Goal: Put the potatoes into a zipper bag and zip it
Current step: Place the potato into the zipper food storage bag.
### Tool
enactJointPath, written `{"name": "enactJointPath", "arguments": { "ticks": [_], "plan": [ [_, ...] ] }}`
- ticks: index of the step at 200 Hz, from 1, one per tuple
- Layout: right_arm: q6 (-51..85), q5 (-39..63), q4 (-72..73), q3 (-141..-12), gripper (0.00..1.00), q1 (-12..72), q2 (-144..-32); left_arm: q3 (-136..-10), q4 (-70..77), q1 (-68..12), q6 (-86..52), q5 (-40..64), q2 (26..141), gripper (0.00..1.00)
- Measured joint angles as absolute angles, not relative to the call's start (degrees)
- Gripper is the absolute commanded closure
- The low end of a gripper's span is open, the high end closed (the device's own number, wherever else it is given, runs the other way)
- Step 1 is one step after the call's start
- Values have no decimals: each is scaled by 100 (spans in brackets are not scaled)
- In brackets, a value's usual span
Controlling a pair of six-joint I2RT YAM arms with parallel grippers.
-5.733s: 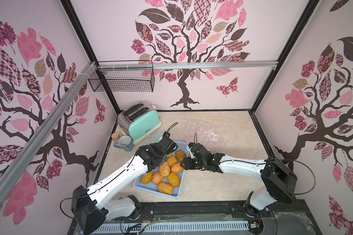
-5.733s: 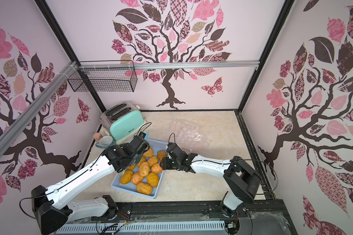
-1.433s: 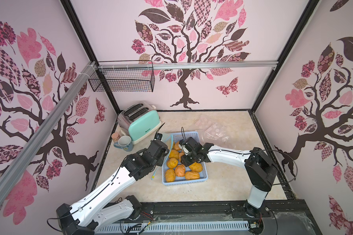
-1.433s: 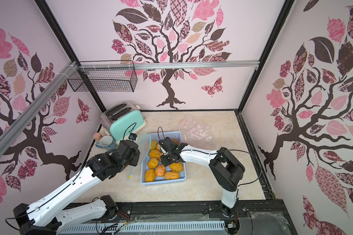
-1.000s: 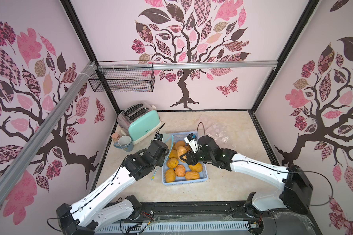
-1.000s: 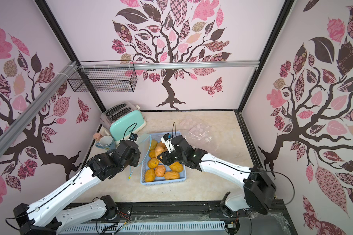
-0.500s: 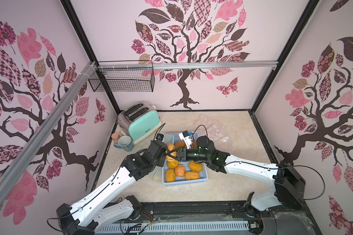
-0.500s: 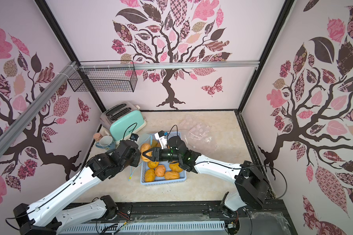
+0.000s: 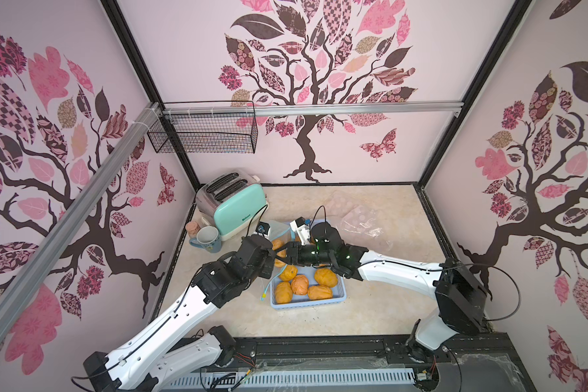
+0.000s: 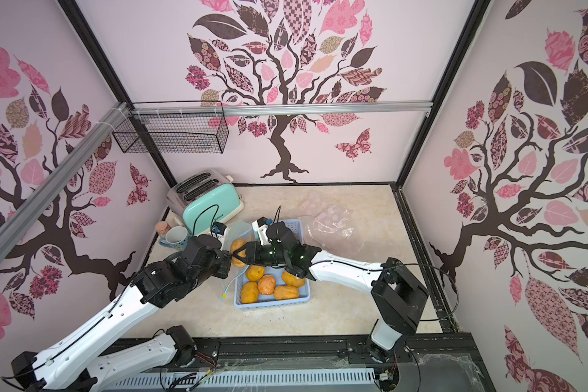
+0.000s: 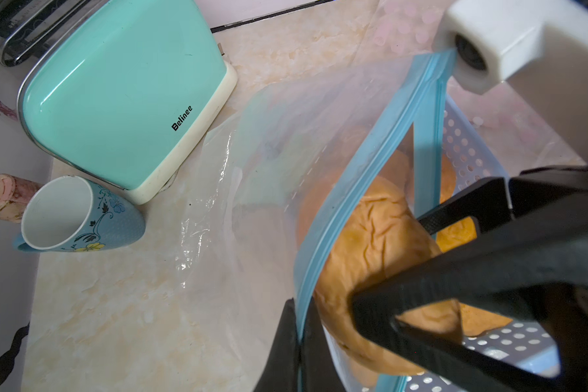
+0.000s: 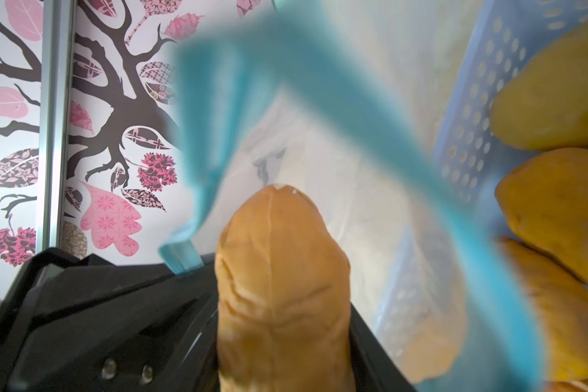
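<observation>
My left gripper point(image 11: 299, 339) is shut on the blue zipper rim point(image 11: 370, 152) of a clear zipper bag point(image 9: 280, 232), holding its mouth open above the basket's left end. My right gripper point(image 12: 282, 339) is shut on one wrinkled tan potato point(image 12: 279, 271) and reaches left, so the potato point(image 11: 381, 244) sits in the bag's mouth. In both top views the two grippers meet there point(image 9: 277, 253) point(image 10: 235, 258). Several more orange potatoes point(image 9: 299, 284) point(image 10: 267, 284) lie in the light blue perforated basket point(image 9: 306, 302) point(image 10: 272, 303).
A mint toaster point(image 9: 235, 207) point(image 11: 123, 91) and a blue flowered mug point(image 9: 206, 239) point(image 11: 72, 217) stand at the back left, close to the bag. A second crumpled clear bag point(image 9: 357, 220) lies behind the basket on the right. Walls close in three sides.
My right gripper has carried a potato up from the basket and leftward to the bag's mouth. The left gripper has kept its hold on the bag's rim in place.
</observation>
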State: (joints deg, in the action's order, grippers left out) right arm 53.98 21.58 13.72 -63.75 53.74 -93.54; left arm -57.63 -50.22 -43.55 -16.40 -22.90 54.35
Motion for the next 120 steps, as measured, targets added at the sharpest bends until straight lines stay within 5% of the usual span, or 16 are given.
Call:
{"name": "enactJointPath", "arguments": {
  "ticks": [51,120],
  "plan": [
    [5374,1907,1002,-6539,34,5384,-9443,-5763,-5019,-4355,-1643,-2259,5535,100],
    [4659,1667,270,-6643,35,5389,-9251,-5763,-5022,-4355,-1640,-2261,5535,100]
  ]
}}
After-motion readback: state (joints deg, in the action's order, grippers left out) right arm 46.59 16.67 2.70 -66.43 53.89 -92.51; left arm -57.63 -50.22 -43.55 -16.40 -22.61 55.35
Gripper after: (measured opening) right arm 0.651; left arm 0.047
